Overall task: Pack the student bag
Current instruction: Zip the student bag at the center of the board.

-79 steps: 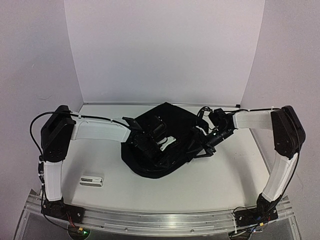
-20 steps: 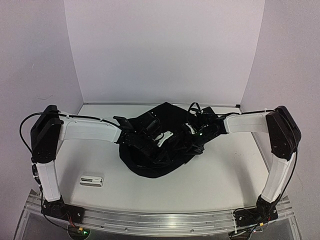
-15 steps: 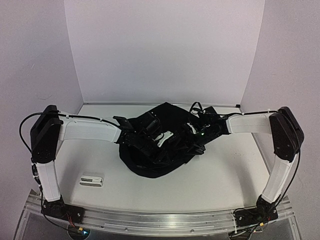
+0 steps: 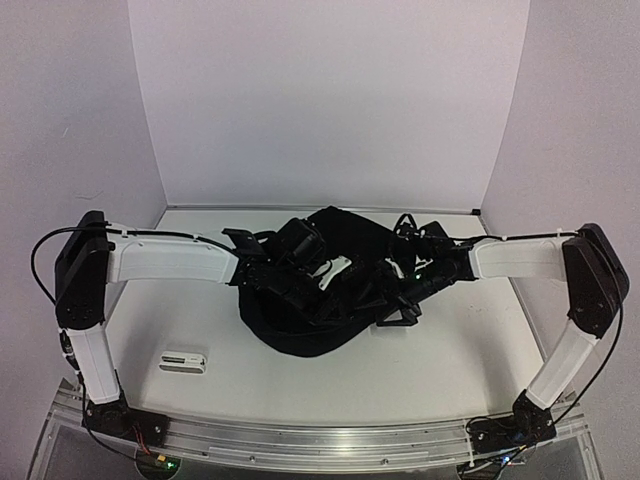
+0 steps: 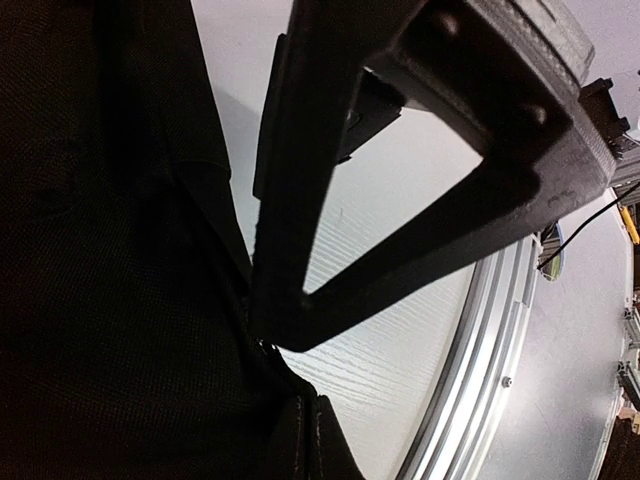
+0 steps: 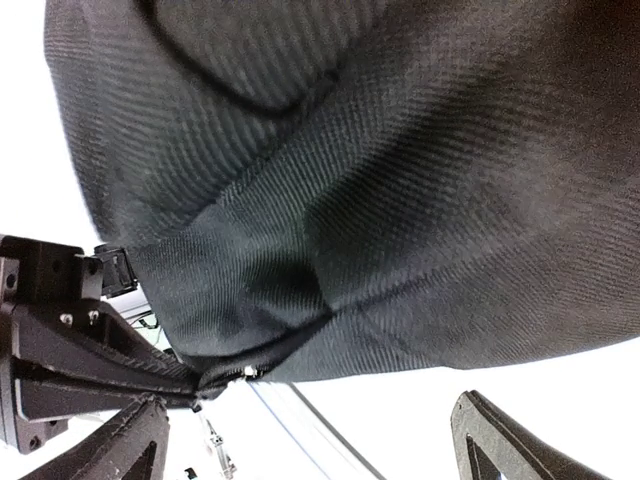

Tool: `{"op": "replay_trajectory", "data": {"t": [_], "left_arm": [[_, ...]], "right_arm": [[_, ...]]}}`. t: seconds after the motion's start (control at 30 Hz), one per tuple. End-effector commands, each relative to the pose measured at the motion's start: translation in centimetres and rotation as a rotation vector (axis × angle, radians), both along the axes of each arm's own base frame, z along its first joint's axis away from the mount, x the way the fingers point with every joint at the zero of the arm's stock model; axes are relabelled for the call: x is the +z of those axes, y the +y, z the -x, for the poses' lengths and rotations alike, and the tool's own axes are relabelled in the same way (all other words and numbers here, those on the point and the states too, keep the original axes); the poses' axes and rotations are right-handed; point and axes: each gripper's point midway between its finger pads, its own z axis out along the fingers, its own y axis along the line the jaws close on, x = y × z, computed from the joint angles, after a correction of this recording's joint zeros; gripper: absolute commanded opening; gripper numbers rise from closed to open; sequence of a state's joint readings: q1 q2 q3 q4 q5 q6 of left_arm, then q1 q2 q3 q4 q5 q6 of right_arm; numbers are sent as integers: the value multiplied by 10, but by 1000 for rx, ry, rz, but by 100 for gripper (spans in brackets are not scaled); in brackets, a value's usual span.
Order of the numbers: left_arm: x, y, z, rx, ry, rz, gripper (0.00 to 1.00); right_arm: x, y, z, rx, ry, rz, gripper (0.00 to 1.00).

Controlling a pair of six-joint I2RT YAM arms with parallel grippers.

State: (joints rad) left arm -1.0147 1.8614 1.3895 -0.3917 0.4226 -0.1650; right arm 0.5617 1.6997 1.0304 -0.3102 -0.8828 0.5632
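The student bag (image 4: 305, 325), a black fabric backpack, lies mid-table between both arms. My left gripper (image 4: 298, 272) is at its front middle part. In the left wrist view the left gripper (image 5: 258, 335) is shut on the bag's zipped edge (image 5: 120, 300), with one finger (image 5: 300, 200) showing and the other hidden behind fabric. My right gripper (image 4: 393, 290) is at the bag's right side. In the right wrist view the right gripper (image 6: 320, 445) is open, its fingertips (image 6: 135, 440) wide apart, and the bag's fabric (image 6: 380, 180) hangs just in front. A small white patch (image 4: 335, 268) shows between the grippers; I cannot tell what it is.
A small flat white object (image 4: 183, 360) lies on the table near the front left. The aluminium rail (image 4: 320, 440) runs along the near edge and also shows in the left wrist view (image 5: 500, 330). White walls enclose the back and sides.
The left gripper has drawn the bag's edge up and back. The right gripper moved in onto the bag's right side, then shifted slightly down and right as its elbow swung outward.
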Motion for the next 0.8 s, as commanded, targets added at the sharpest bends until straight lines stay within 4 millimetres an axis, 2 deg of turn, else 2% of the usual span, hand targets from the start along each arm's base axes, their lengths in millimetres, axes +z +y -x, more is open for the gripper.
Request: {"op": "replay_trajectory", "data": {"t": [0.0, 0.1, 0.17, 0.27, 0.33, 0.43, 0.5, 0.6, 0.77], "left_arm": [[55, -21, 12, -68, -43, 138, 0], [51, -26, 22, -105, -44, 126, 0], [49, -27, 26, -115, -42, 111, 0], [47, -21, 27, -100, -50, 92, 0], [45, -15, 24, -77, -57, 78, 0], [35, -7, 23, -48, -52, 44, 0], [28, -2, 22, -33, -34, 22, 0], [15, 7, 24, -17, -5, -6, 0], [9, 26, 22, 23, 25, -14, 0]], "right_arm": [[7, 9, -13, -33, -34, -6, 98], [3, 19, -32, -57, -27, 2, 95], [1, 25, -41, -66, -15, -1, 85], [-4, 23, -46, -83, -19, 19, 62], [-5, 16, -49, -97, -30, 28, 38], [-5, -1, -59, -141, -52, 46, 11], [-6, -11, -64, -166, -57, 56, 0], [-11, -26, -67, -192, -46, 69, 0], [-23, -50, -69, -199, -61, 134, 0]]}}
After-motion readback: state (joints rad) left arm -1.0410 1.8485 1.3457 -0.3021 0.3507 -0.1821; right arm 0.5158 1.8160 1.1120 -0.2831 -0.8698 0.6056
